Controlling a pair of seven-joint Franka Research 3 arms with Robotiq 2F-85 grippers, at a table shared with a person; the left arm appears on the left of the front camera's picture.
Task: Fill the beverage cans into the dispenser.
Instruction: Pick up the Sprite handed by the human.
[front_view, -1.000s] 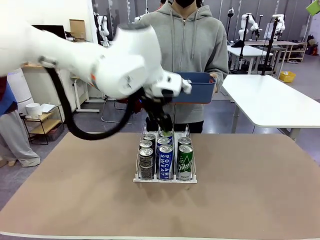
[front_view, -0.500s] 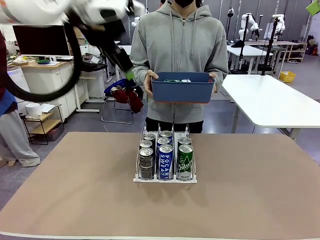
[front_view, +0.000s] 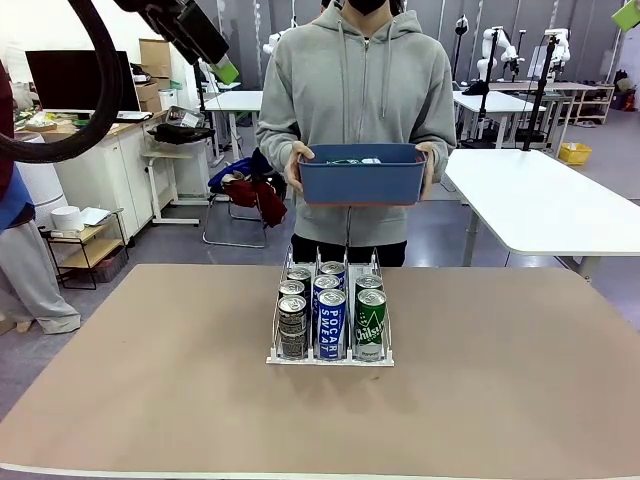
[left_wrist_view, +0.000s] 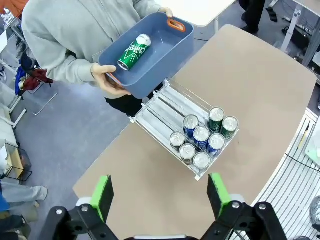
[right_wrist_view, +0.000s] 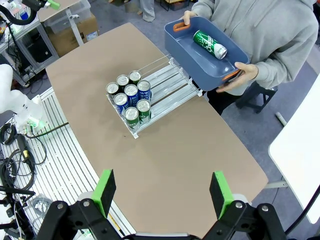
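Observation:
The dispenser (front_view: 330, 358) stands mid-table with several beverage cans in its three lanes: dark ones (front_view: 292, 322) on the left, blue ones (front_view: 331, 322) in the middle, green ones (front_view: 370, 322) on the right. My left gripper (front_view: 222, 68) is high up at the far left, well clear of it. In the left wrist view this gripper (left_wrist_view: 159, 195) is open and empty, looking down on the dispenser (left_wrist_view: 160, 112) and its cans (left_wrist_view: 202, 140). My right gripper (right_wrist_view: 162, 192) is also open and empty, high above the dispenser (right_wrist_view: 172, 85) and its cans (right_wrist_view: 129, 97).
Beyond the table's far edge a person holds a blue bin (front_view: 362, 178) in both hands. One green can (left_wrist_view: 134, 51) lies in that bin (right_wrist_view: 186, 47). Bare brown tabletop (front_view: 500, 380) surrounds the dispenser.
My left arm has lifted away from the rear of the dispenser's middle lane and swung up and to the left, leaving the cans standing. The person and bin have barely moved.

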